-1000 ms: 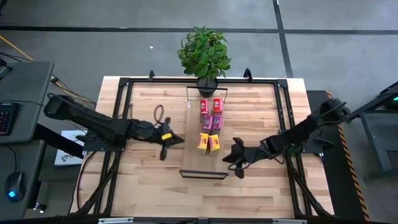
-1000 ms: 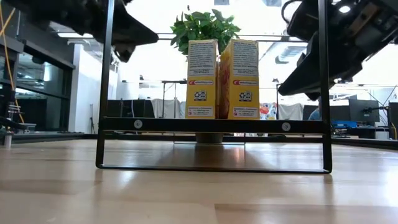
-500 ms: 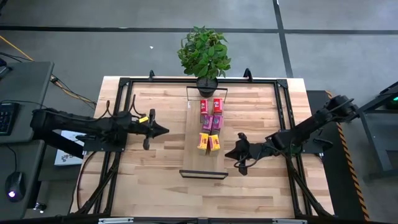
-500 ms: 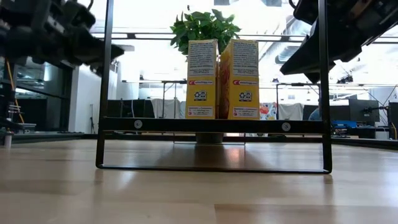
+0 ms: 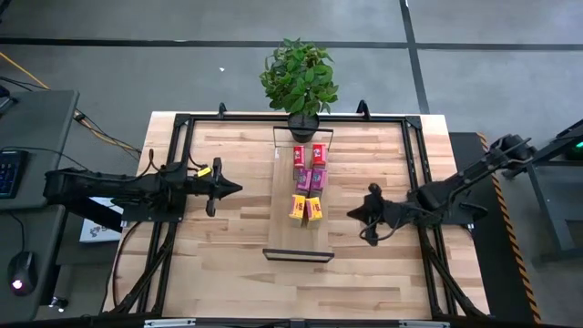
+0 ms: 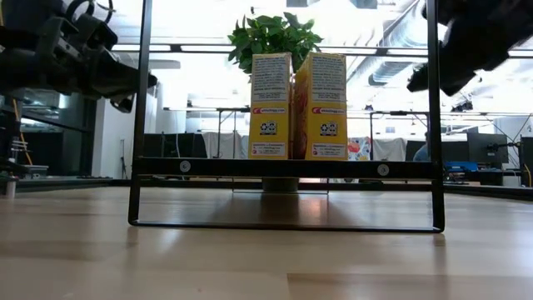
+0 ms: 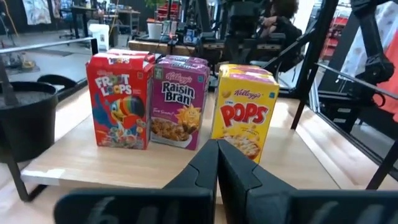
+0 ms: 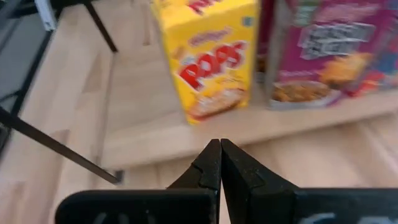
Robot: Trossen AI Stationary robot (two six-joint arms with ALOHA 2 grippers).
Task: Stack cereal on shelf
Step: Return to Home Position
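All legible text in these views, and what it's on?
"FROOT LOOPS": red cereal box.
"Kellogg's Raisin Bran": magenta cereal box.
"Kellogg's POPS": yellow cereal box.
"POPS": other yellow cereal box, right wrist view.
Blurred: other magenta cereal box, right wrist view.
Too small: back panels in the low view.

The left arm (image 5: 137, 189) is folded back over its base on the left, forearm and wrist in one line, pointing inward. The left jaws are pressed together to a single tip and hold nothing. The right arm (image 5: 444, 193) reaches in from its base on the right, bent at the elbow. The right jaws are likewise closed and empty. The two tips face each other, well apart.
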